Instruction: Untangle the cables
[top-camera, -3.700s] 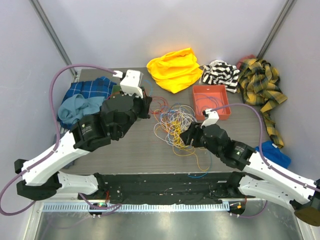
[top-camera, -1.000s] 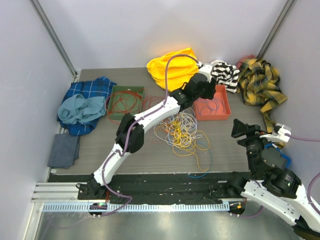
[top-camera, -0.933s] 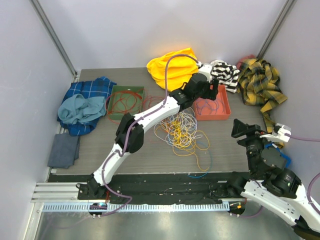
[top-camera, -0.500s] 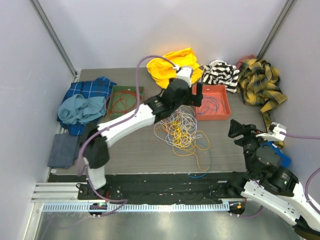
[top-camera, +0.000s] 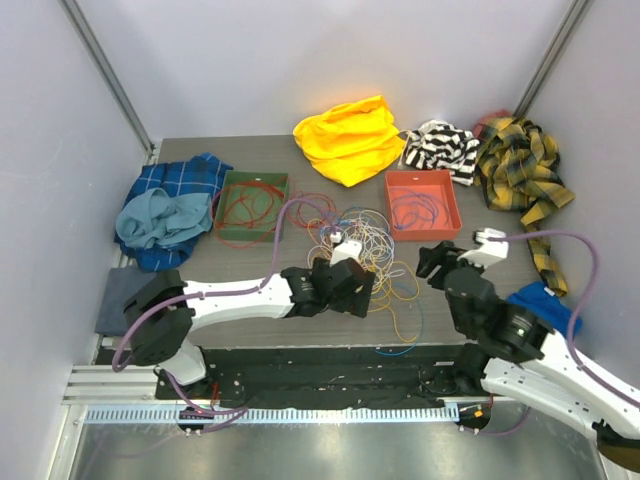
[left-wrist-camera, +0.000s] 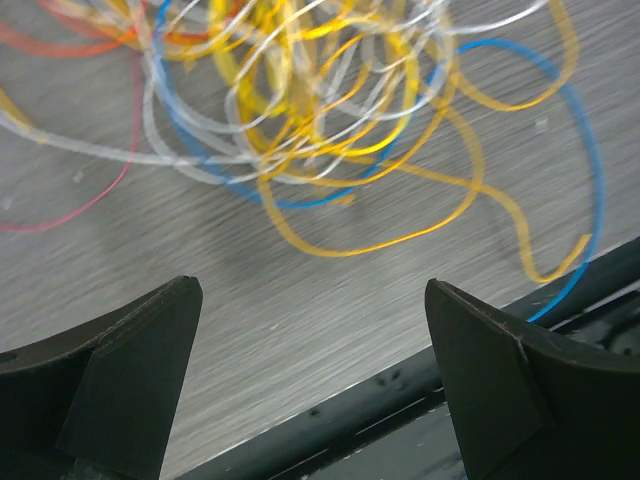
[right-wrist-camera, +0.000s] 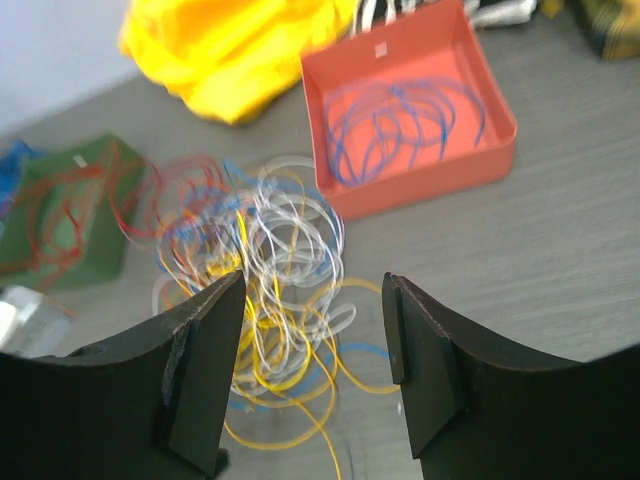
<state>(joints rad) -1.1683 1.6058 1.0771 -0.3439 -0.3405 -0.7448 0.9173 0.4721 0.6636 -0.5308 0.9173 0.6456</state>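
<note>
The cables (top-camera: 360, 250) lie as a loose tangle of yellow, white, blue and red wires in the middle of the table. My left gripper (top-camera: 358, 292) hangs low over the tangle's near edge. In the left wrist view it (left-wrist-camera: 310, 330) is open and empty, with the cables (left-wrist-camera: 330, 100) ahead of its fingertips. My right gripper (top-camera: 435, 262) is to the right of the tangle. It (right-wrist-camera: 312, 340) is open with nothing between its fingers, and the cables (right-wrist-camera: 270, 270) lie beyond them. Red wires lie in a green tray (top-camera: 228, 182) and blue wires in an orange tray (top-camera: 455, 205).
A yellow cloth (top-camera: 350, 138), a striped cloth (top-camera: 442, 145) and a plaid cloth (top-camera: 520, 170) lie along the back. Blue cloths (top-camera: 175, 205) and a grey cloth (top-camera: 125, 290) are on the left, and a blue cloth (top-camera: 545, 305) on the right. The black front rail (left-wrist-camera: 400, 400) runs close under the left gripper.
The left arm has swung back from over the orange tray to the near side of the tangle, and its jaws have opened wide. The right gripper has moved left toward the tangle.
</note>
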